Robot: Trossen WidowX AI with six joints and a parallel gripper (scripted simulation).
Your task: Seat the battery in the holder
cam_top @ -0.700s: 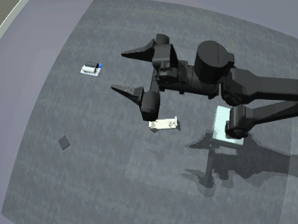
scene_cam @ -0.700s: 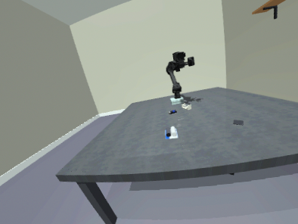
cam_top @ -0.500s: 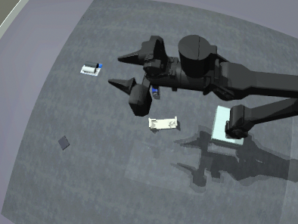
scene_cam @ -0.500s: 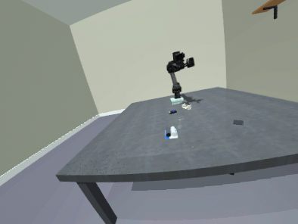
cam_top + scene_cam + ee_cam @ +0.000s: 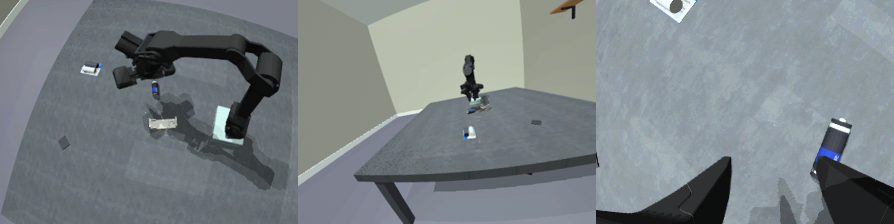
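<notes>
The battery, dark with a blue band and a bright terminal end, lies on the table. The pale holder is on the table beside it, nearer the bottom of the top view; it is not in the wrist view. My gripper is partly open and points down above the table, with nothing between its fingers. In the wrist view the right finger overlaps the battery's lower end, and the battery lies to the right of the gap. Fingertips are hidden in the top view.
A small white and blue piece bearing a white and a dark cylinder stands off toward one table edge. A dark flat square lies apart from it. The arm's base stands on a pale green block.
</notes>
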